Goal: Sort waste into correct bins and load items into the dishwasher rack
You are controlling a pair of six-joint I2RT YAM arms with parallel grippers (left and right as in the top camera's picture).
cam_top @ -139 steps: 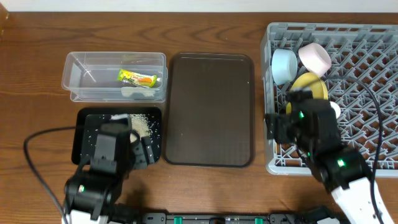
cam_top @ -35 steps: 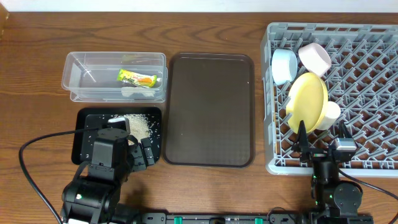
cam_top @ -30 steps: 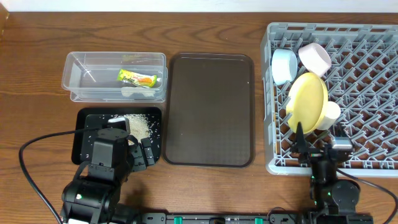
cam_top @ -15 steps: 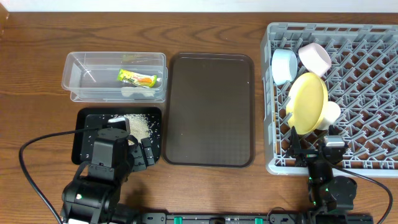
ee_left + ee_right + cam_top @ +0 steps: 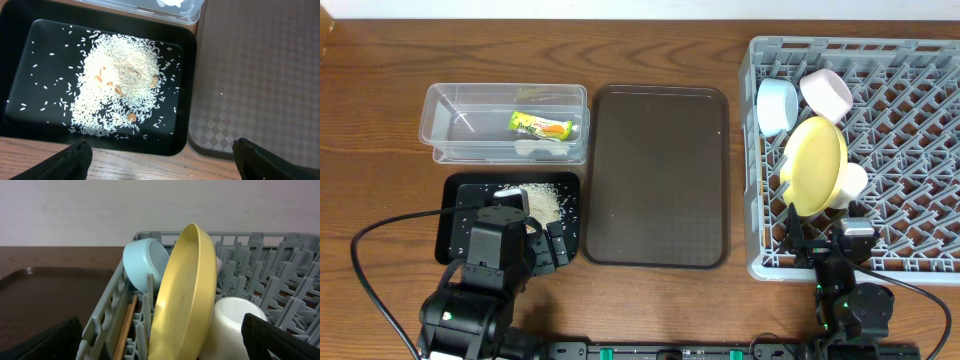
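The grey dishwasher rack (image 5: 920,130) at the right holds a yellow plate (image 5: 815,165) on edge, a light-blue bowl (image 5: 777,105), a white bowl (image 5: 825,92) and a small pale cup (image 5: 850,183). Wooden chopsticks (image 5: 125,330) lie along the rack's left wall. My right gripper (image 5: 825,245) stands open at the rack's front edge, facing the plate (image 5: 187,290), nothing between its fingers. The clear tub (image 5: 450,120) holds the snack wrapper (image 5: 541,125) and a white paper scrap (image 5: 535,148). Rice (image 5: 120,80) lies in the black tray (image 5: 30,115). My left gripper (image 5: 162,165) hovers open over that tray's near edge.
A dark-brown serving tray (image 5: 655,175) lies between the bins and the rack. The left arm's cable (image 5: 370,250) loops over the table at the front left. A pale wall stands behind the rack in the right wrist view.
Over the last seconds my right arm drew back from above the rack to its front edge, leaving the yellow plate standing there. In the last half second nothing moved.
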